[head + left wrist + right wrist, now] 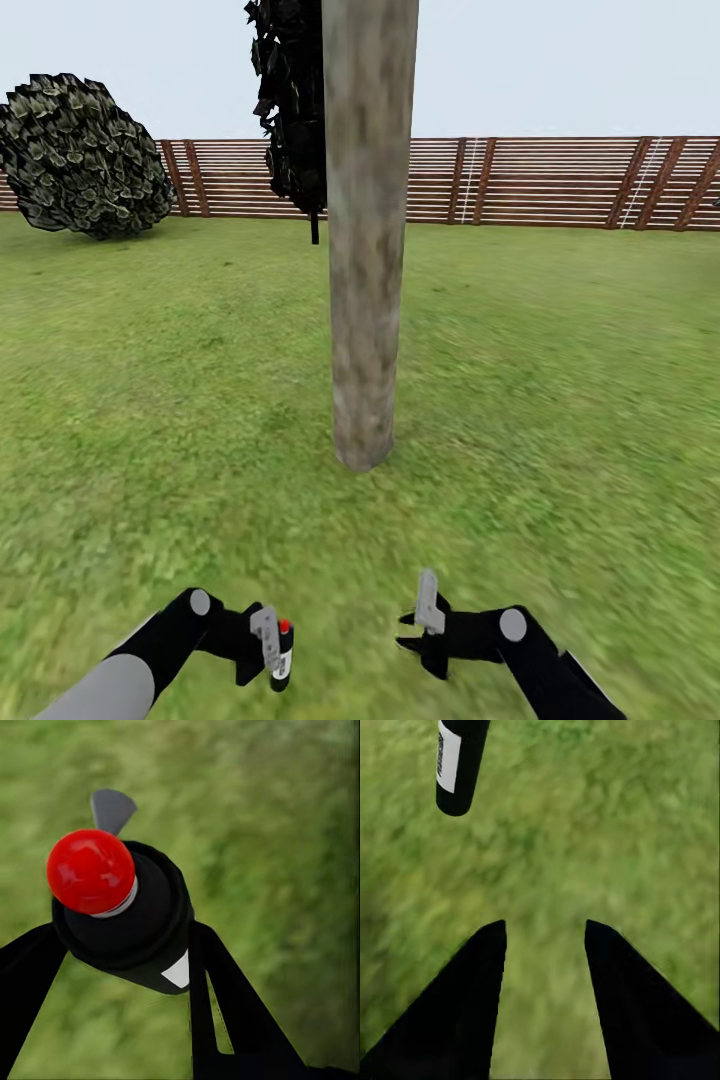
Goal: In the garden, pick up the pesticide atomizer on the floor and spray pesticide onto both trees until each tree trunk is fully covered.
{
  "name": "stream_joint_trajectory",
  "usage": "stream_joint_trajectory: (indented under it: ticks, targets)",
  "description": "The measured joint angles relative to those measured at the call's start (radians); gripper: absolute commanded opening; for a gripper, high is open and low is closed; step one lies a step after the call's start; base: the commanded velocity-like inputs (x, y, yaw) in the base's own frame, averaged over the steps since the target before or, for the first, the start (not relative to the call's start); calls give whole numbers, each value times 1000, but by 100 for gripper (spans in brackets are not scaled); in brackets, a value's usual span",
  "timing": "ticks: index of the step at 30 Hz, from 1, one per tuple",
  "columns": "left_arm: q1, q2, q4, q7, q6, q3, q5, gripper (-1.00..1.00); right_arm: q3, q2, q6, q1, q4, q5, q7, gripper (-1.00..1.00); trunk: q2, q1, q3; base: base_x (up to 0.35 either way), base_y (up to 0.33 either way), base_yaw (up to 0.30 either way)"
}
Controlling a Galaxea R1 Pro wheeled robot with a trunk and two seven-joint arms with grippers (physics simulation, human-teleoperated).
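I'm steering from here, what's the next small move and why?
Probably raise the left hand and aim the pesticide atomizer at the tree trunk: the bottle is gripped low near the grass, red tip up, the trunk stands straight ahead, and no white specks show on its bark.

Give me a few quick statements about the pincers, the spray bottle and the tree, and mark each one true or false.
1. The left pincer holds the pesticide atomizer. True.
2. The right pincer grips a bottle too. False: it is open and empty.
3. The tree trunk stands ahead on grass. True.
4. The atomizer's tip is blue. False: it is red.
5. A brick wall closes the lawn. False: a slatted wooden fence does.
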Motion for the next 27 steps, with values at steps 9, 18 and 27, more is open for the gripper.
stream_joint_trajectory:
  ticks: [9, 18, 27]
  targets:
    - [0, -110, 0, 4, -2, -16, -112, -100, 12, 95, 68, -29, -7, 64, 19, -100, 0, 0, 0, 0, 0, 0]
    - [0, -150, -24, 2, -4, -16, -127, -100, 11, 117, 70, -34, -8, 127, 18, -100, 0, 0, 0, 0, 0, 0]
    - [0, -182, -62, 3, -1, -15, -127, -100, 11, 117, 70, -35, -8, 128, 18, -100, 0, 0, 0, 0, 0, 0]
